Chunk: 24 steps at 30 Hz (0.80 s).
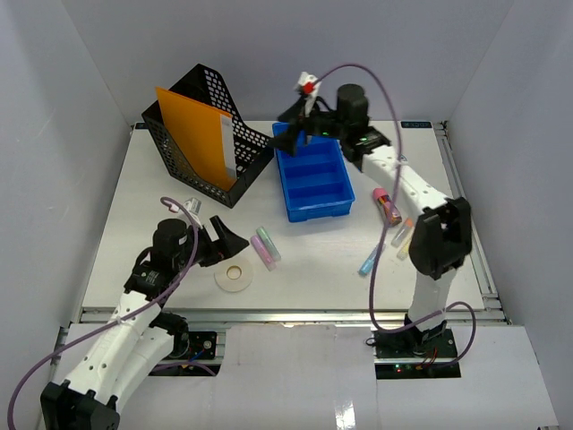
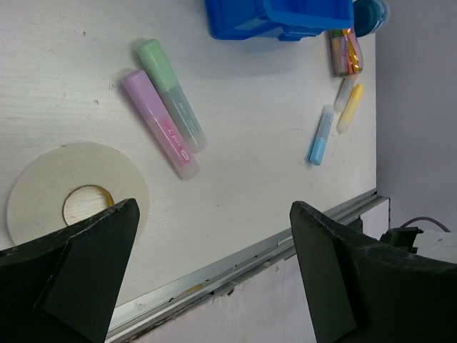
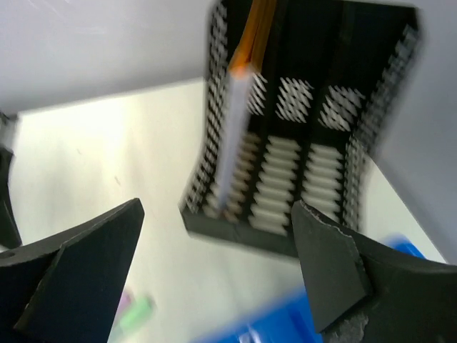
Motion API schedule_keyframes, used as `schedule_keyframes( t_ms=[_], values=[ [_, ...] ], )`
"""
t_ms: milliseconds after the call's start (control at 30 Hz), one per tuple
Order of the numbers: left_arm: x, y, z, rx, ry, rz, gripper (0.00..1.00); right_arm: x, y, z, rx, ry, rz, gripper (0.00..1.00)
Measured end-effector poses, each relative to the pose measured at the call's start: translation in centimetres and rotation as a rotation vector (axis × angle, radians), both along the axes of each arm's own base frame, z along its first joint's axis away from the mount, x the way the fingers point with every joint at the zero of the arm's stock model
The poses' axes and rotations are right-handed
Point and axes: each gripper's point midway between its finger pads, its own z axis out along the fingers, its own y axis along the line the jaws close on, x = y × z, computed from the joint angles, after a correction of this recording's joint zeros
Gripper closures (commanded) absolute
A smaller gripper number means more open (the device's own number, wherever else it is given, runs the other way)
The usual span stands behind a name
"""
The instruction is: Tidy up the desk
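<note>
The top external camera looked down from high behind the near side, taking in the wide flat white desk (image 1: 331, 260). The left wrist camera hung close over the desk's near edge, sharing the pink plastic highlighter (image 2: 158, 125) and blue plastic tray (image 2: 243, 18) with it. The right wrist camera, blurred, faced the black mesh file holder (image 3: 300, 179), also seen from above.

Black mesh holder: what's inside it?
The black mesh holder holds an orange folder with a white sheet against it, both leaning. Its other slots look empty in the blurred right wrist view; anything behind the folder is covered.
</note>
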Motion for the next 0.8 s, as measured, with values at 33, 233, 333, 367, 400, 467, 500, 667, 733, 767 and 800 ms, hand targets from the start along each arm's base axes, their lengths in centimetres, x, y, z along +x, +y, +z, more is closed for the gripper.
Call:
schedule_keyframes(
  t_ms=[33,233,333,367,400,467,500,667,733,767,800],
  values=[
    [-0.1,-0.2,-0.3,-0.001,0.019,-0.009,0.02,0.2,-2.7,0.2,-0.028,-0.005,-0.021,0.10],
    [-0.3,-1.3,-2.0,0.009,0.108,-0.029,0.14,-3.9,-16.8,-1.8,-0.205,0.053,-0.119,0.10],
    [-0.5,-2.0,-3.1,0.032,0.159,-0.030,0.20,-8.0,-21.2,-4.8,-0.272,0.100,-0.126,0.10],
    [-0.5,-2.3,-3.7,0.047,0.181,-0.028,0.22,-9.5,-22.3,-6.2,-0.286,0.128,-0.128,0.10],
    [-0.6,-2.6,-4.4,0.065,0.207,-0.025,0.22,-10.9,-23.5,-7.8,-0.296,0.161,-0.134,0.10],
    [-0.6,-3.1,-5.9,0.115,0.262,-0.015,0.24,-13.7,-25.0,-10.9,-0.309,0.243,-0.136,0.09],
    [-0.6,-3.3,-6.5,0.142,0.289,-0.009,0.25,-14.9,-25.4,-12.2,-0.309,0.287,-0.130,0.08],
    [0.2,-3.9,-9.0,0.296,0.392,0.046,0.32,-17.5,-25.9,-14.8,-0.253,0.397,-0.095,0.06],
    [1.1,-4.5,-9.3,0.340,0.407,0.066,0.34,-18.0,-26.0,-14.6,-0.213,0.399,-0.084,0.06],
    [1.4,-4.8,-9.4,0.357,0.409,0.073,0.35,-18.1,-26.0,-14.6,-0.198,0.397,-0.084,0.06],
    [1.7,-5.1,-9.6,0.374,0.412,0.080,0.36,-18.3,-26.1,-14.5,-0.184,0.394,-0.084,0.06]
  ],
)
